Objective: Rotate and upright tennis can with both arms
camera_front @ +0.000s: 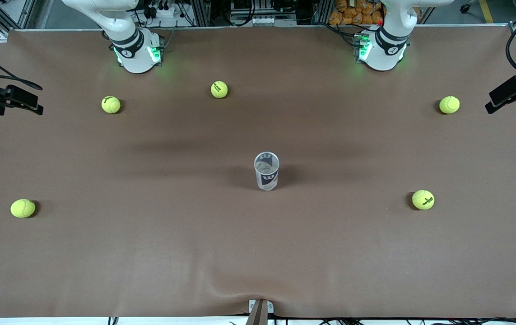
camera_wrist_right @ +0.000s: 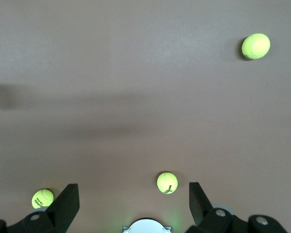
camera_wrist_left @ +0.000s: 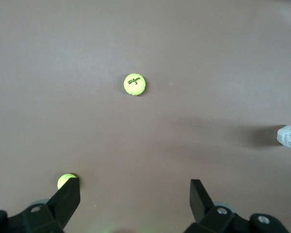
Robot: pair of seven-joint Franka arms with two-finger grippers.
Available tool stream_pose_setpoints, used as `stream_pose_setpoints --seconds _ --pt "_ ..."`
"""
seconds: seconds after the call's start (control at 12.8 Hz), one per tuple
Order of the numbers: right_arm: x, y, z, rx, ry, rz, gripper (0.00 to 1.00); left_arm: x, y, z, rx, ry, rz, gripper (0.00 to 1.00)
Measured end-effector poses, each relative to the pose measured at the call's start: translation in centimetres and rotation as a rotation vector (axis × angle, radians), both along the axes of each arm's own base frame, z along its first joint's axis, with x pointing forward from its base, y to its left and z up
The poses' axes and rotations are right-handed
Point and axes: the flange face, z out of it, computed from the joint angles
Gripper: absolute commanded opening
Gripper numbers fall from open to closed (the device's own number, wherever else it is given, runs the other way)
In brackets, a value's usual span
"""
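Mid-table, tennis can (camera_front: 266, 171) stands upright — both tools open.

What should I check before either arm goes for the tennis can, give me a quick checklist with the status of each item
1. Tennis can position: stands mid-table, apparently upright with its round end facing up: ok.
2. Left gripper: open, empty, high over the table: ok.
3. Right gripper: open, empty, high over the table: ok.
4. Space around the can: nearest tennis ball lies well apart, toward the left arm's end: ok.
5. Can in a wrist view: only its edge shows in the left wrist view, none in the right: not ok.
6. Whether the can holds balls: cannot tell.
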Motion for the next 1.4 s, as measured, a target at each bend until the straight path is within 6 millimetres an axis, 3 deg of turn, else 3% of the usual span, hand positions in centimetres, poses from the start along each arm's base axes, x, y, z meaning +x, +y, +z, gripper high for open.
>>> stream_pose_setpoints --seconds 0.47,0.86,1.4 --pt "0.0 -0.3 0.0 0.000 0.000 -0.005 1.00 -0.3 -0.2 -0.1 0.003 0.005 -0.026 1.00" --pt "0.0 -0.2 0.0 0.000 0.000 -0.003 1.00 -0.8 -1.4 -0.2 0.026 0.010 -0.055 1.00" --pt "0.0 0.0 0.0 0.000 0.000 -0.001 1.00 -1.7 -0.9 -0.2 0.050 -0.004 -0.064 1.00"
